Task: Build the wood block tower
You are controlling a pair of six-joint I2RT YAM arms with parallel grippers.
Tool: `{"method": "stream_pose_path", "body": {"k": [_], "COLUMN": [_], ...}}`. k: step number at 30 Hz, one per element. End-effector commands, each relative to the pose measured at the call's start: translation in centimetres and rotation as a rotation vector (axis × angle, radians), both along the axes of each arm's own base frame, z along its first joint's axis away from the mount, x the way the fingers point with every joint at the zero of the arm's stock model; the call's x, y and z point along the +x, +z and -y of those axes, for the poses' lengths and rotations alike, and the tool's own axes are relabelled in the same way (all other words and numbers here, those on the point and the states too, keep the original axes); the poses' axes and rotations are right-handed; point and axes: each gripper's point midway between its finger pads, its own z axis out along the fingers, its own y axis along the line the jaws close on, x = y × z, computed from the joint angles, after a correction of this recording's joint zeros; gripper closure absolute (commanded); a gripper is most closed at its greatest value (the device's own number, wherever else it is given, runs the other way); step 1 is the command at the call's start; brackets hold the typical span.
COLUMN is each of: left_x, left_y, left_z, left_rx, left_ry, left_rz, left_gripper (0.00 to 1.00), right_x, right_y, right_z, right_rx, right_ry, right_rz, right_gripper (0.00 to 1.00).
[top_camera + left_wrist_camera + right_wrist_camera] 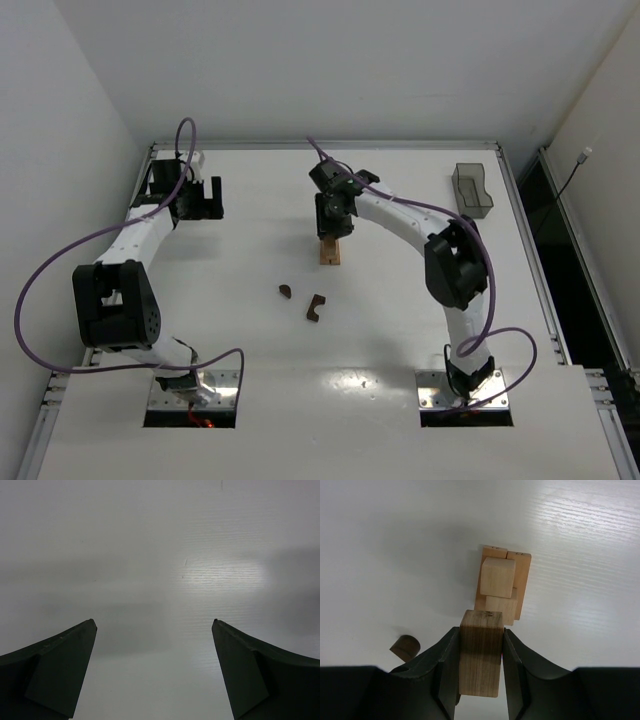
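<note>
Right gripper clamps a tan cuboid over the partial tower; left gripper hangs spread, empty. You likely still must place two dark brown pieces.

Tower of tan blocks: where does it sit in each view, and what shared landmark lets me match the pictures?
Top external: the tower is mid-picture, partly under the right gripper.
Left wrist: not in it; only the open left gripper shows.
Right wrist: the tower is upper centre, just beyond the held tan block.
Shared landmark: the right gripper, shut on that block close to the tower.
</note>
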Motion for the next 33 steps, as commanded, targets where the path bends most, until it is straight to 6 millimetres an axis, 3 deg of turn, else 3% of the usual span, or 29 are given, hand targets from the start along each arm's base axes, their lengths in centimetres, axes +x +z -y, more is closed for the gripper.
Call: {"method": "stream_pose_path", "body": {"k": [1,18,33], "left_x": [0.5,0.8,0.8], "left_y": [1.3,1.0,0.6], "left_z": [0.4,0.4,0.4], "left_rx": [-0.007,-0.001,-0.002], "left_ry": [-0.003,-0.009,-0.009], "left_rz": [0.045,0.036,0.027], "left_gripper": [0.00,0.00,0.00], "right_x": [0.8,2.5,4.4], "right_y": [-1.4,-2.2,-0.8], "right_z": [0.7,1.0,0.8], "right_rx": [-0.008,-0.036,-0.030], "right_ry": [-0.074,-0.071,-0.053], "right_rz": [-0.023,0.016,0.121], "right_gripper": [1.00,1.00,1.00]}}
